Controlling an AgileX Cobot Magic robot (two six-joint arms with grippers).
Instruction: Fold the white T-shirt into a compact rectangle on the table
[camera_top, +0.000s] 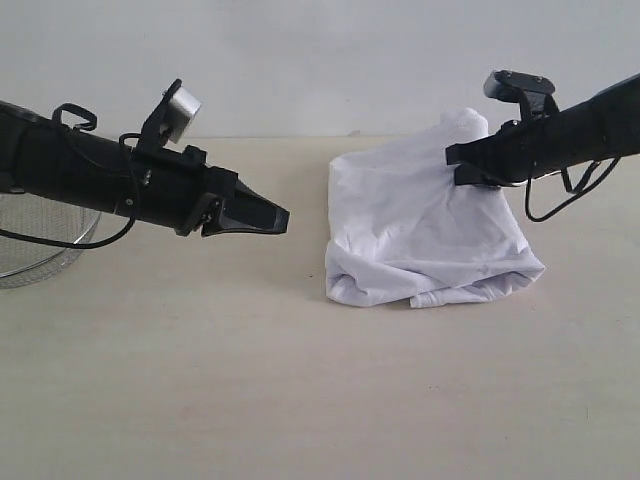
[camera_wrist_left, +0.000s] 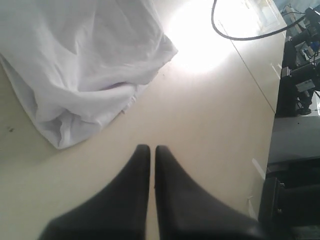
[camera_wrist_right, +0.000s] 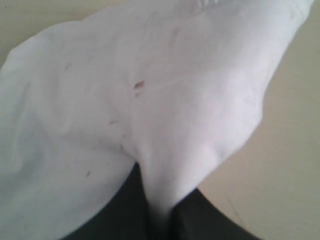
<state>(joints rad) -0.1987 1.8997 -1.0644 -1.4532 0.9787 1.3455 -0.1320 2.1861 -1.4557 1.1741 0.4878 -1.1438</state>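
Fabric of the crumpled white cotton T-shirt (camera_top: 410, 230) is pinched by the black right gripper (camera_top: 456, 167); the black left gripper (camera_wrist_left: 149, 149) is clenched empty beside the shirt.

no legible text, none on white T-shirt (camera_top: 400, 220)

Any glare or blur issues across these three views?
Left wrist view: blown-out glare patch on the pale beige matte tabletop beyond the closed left hand, which is soft. Right wrist view: wrinkly white cotton T-shirt fills the frame, soft, low contrast. Exterior view: even light, faint shadow under the shirt.
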